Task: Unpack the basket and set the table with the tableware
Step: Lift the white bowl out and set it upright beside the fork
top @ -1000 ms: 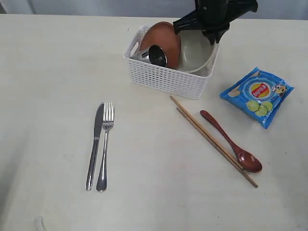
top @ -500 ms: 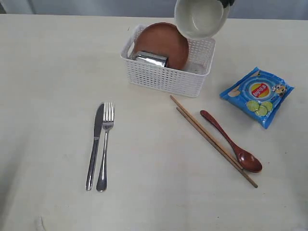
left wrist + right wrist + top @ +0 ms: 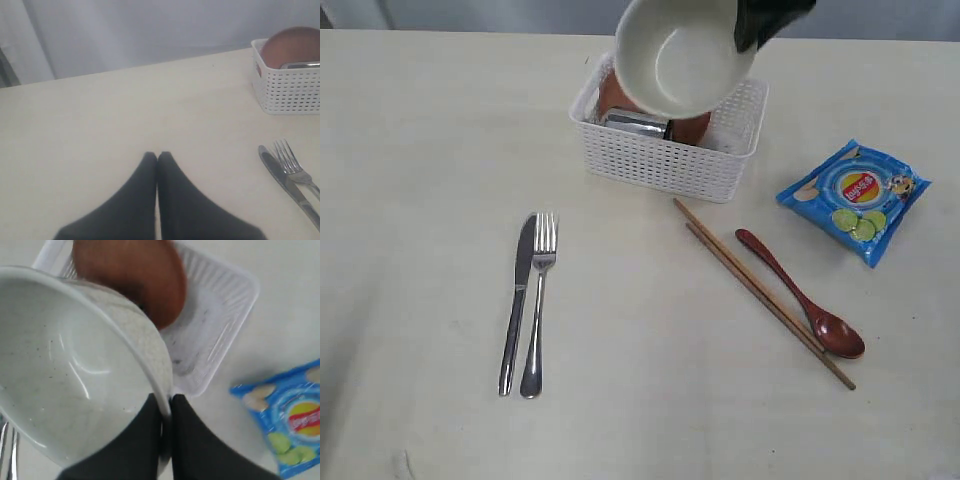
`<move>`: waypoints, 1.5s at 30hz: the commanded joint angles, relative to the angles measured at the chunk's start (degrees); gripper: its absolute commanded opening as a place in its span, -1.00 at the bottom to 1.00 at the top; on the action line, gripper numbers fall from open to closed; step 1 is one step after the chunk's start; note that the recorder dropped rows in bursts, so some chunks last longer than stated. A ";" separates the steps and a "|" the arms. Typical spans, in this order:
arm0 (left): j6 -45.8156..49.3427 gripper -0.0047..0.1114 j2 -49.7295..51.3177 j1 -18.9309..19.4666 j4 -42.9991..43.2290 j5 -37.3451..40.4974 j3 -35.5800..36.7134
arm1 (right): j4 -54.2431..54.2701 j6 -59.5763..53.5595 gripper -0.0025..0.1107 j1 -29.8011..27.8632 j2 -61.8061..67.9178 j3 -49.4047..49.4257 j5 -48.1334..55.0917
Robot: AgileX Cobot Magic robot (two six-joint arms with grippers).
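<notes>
My right gripper (image 3: pixel 752 30) (image 3: pixel 166 401) is shut on the rim of the off-white bowl (image 3: pixel 678 58) (image 3: pixel 75 370), which hangs tilted in the air above the white basket (image 3: pixel 665 160) (image 3: pixel 215 335). Inside the basket lean the brown plate (image 3: pixel 692 127) (image 3: pixel 135 277) and the steel cup (image 3: pixel 637 124). A knife (image 3: pixel 516 300) (image 3: pixel 287 182) and a fork (image 3: pixel 537 300) (image 3: pixel 292 167) lie side by side on the table (image 3: pixel 430 180). Chopsticks (image 3: pixel 760 290) and a dark red-brown spoon (image 3: pixel 805 300) lie to the right. My left gripper (image 3: pixel 157 156) is shut and empty, well above bare table left of the cutlery.
A blue snack packet (image 3: pixel 855 200) (image 3: pixel 287 415) lies on the table to the right of the basket. A grey wall (image 3: pixel 150 35) runs along the table's far edge.
The right gripper has lifted the bowl out of the basket and carried it up and to the left. The plate and cup have settled in the basket.
</notes>
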 commanded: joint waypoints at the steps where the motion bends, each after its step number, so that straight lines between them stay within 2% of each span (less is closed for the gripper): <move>1: -0.02 -0.92 -0.19 0.14 -0.10 -0.43 0.13 | 15.43 -6.55 -0.96 0.30 -2.60 10.43 -0.23; 3: -0.02 -0.92 -0.19 0.14 -0.10 -0.43 0.13 | 20.12 -9.10 -0.96 1.20 -2.60 14.71 -0.23; 7: -0.02 -0.92 -0.19 0.14 -0.10 -0.43 0.13 | 20.96 -9.90 -0.96 4.54 -2.60 22.26 -0.23; 16: -0.02 -0.92 -0.19 0.14 -0.10 -0.43 0.13 | 21.86 -9.68 -0.96 7.80 -1.57 31.47 -11.02; 27: -0.02 -0.92 -0.19 0.14 -0.10 -0.43 0.13 | 21.36 -9.79 -0.96 7.80 4.25 32.03 -11.40; 38: -0.02 -0.92 -0.19 0.14 -0.10 -0.43 0.13 | 26.87 -13.73 -0.96 7.80 4.84 32.03 -12.12; 45: -0.02 -0.92 -0.19 0.14 -0.10 -0.43 0.13 | 25.28 -14.50 -0.96 7.80 4.84 32.03 -12.51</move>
